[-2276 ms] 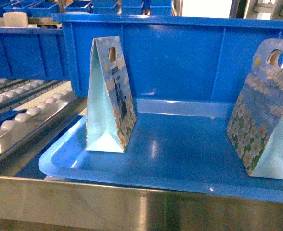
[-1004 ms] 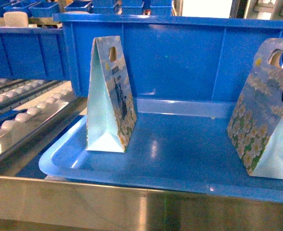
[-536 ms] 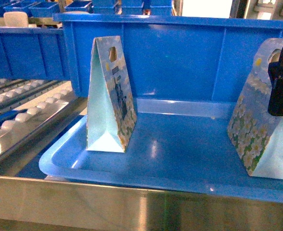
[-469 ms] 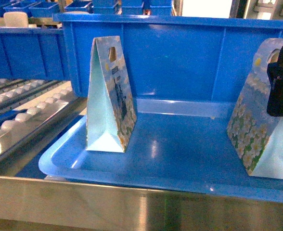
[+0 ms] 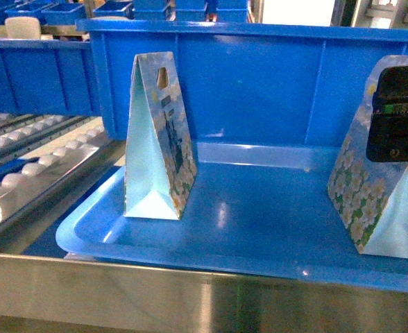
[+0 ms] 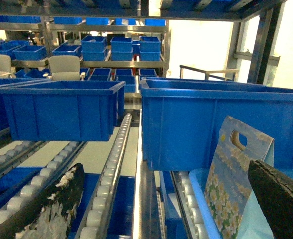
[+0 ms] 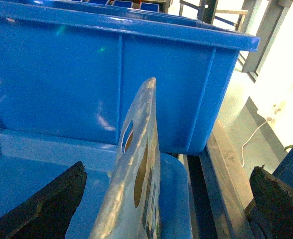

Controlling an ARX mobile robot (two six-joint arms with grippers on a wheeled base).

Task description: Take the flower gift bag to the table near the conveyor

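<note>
Two flower gift bags stand on a blue tray: a narrow one on the left and a daisy-printed one on the right. My right gripper is open, and the right bag's top edge with its handle hole stands between the fingers, nearer the left one. Its black housing covers that bag's handle in the head view. My left gripper is open over the conveyor, with the left bag just inside its right finger. The table is out of view.
A tall blue bin stands right behind the tray. Roller lanes run along the left, with another blue bin on them. A steel rail crosses the front. More blue bins fill the far shelves.
My right gripper's black housing came in from the right edge of the head view and moved left and up over the right bag's handle. Neither bag has moved.
</note>
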